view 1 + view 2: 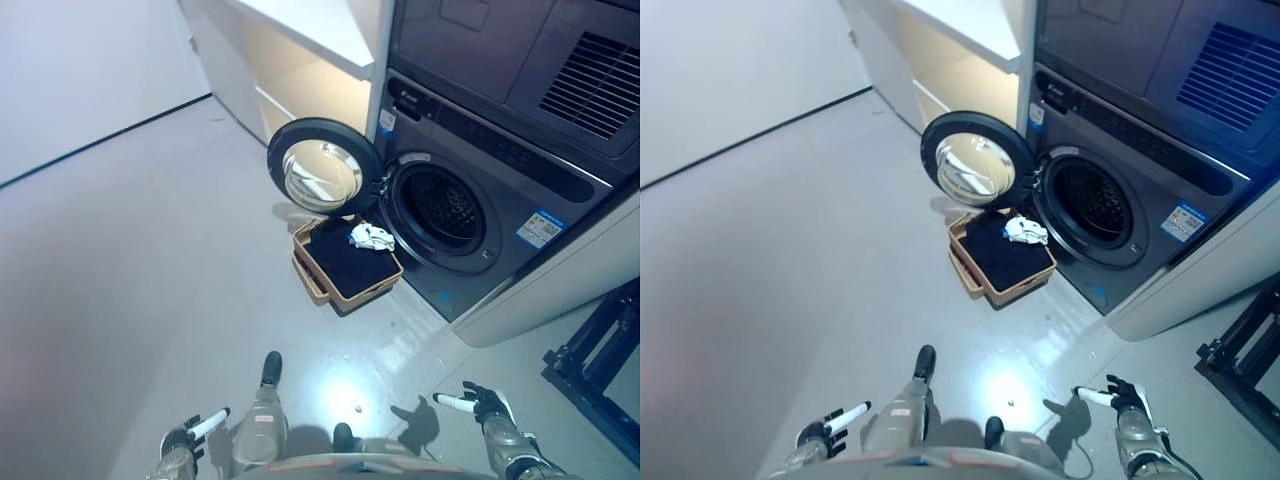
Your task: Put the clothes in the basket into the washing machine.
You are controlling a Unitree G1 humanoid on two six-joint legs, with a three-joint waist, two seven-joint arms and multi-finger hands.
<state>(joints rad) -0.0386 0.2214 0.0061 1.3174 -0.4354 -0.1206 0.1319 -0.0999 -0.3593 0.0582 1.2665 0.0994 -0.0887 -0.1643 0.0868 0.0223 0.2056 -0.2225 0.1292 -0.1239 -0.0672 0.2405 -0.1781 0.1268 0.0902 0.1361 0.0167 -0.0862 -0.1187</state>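
- Clothes: one dark garment [345, 262] fills the basket [318, 283]; one white garment [373, 237] lies on it at the corner nearest the drum.
- One basket, on the floor [150, 260] under the open door [322, 168] of one washing machine [480, 190].
- Left hand [185, 438] low at the bottom edge, fingers extended, holding nothing.
- Right hand [478, 403] low at lower right, fingers loose, empty.

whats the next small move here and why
Probably step closer to the basket: both hands hang low and open, far from it. Dark and white clothes lie inside, and the washing machine door already stands open.
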